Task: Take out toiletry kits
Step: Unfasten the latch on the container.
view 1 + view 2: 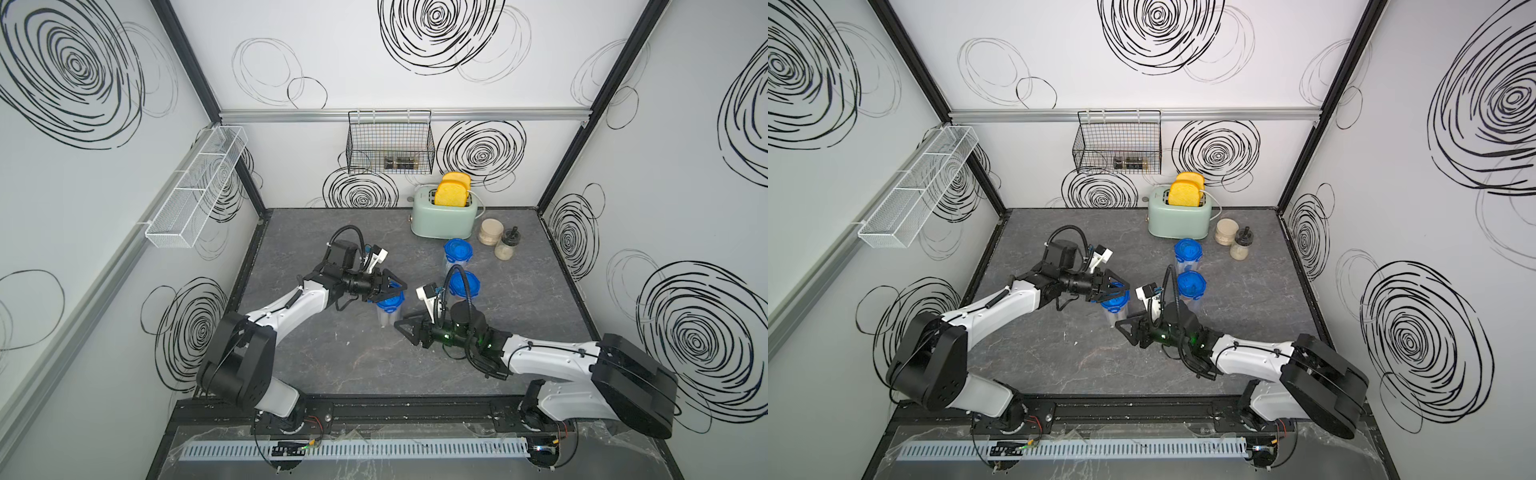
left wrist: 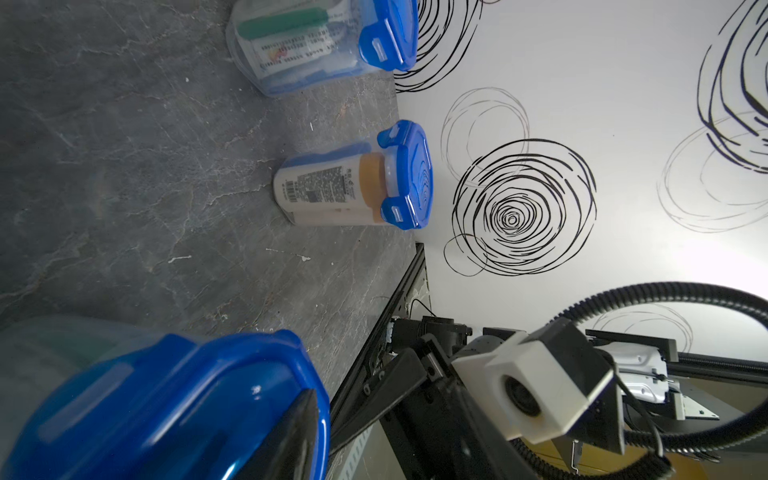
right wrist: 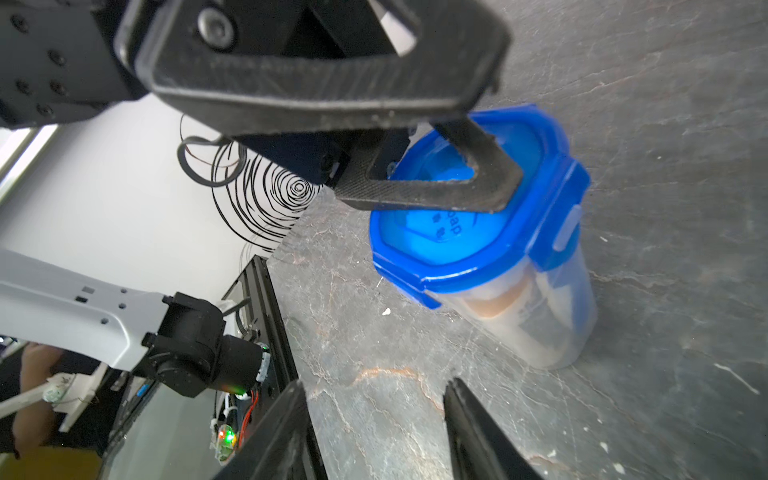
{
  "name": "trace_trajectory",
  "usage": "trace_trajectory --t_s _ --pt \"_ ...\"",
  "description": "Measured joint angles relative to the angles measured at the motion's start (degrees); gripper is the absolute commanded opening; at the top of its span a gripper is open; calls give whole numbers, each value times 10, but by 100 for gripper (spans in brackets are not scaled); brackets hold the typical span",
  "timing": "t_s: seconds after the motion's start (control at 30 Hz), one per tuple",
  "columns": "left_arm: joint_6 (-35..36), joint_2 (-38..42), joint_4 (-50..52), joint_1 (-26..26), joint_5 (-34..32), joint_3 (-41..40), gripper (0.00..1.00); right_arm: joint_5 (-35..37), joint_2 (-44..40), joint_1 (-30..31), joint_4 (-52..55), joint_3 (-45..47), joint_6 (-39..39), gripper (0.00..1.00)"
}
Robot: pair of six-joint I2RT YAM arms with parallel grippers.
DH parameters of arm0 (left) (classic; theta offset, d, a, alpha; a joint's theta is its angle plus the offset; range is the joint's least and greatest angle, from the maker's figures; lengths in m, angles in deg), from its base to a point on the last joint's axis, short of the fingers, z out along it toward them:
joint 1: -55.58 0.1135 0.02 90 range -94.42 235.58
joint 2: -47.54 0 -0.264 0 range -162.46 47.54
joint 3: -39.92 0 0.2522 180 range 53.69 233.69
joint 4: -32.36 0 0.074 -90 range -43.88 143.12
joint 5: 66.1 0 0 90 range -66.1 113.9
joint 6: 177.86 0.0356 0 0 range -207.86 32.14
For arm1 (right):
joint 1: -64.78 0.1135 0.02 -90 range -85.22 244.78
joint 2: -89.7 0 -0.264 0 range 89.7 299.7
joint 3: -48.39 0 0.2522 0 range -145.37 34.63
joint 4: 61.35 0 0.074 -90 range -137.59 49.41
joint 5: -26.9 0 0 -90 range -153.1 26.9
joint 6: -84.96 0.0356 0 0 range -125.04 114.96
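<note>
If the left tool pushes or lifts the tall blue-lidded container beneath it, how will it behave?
The container looks tall on a narrow base, so a sideways push at the blue lid would probably tip it. Its clear smooth wall may be slippery.

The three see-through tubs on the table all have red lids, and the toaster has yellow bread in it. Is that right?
Not quite. The lids are blue, not red, as both top views show. The three see-through tubs are on the table, and the toaster does hold yellow bread.
</note>
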Motion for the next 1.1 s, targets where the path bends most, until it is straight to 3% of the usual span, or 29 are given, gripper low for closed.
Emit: trace_trajectory --t_s 0.5,1.1 --pt "-7 -9 -11 8 11 -2 54 -5 84 -2 -76 -28 62 55" --pt "-2 -10 -15 8 11 -6 53 -87 124 -42 -134 -32 65 54"
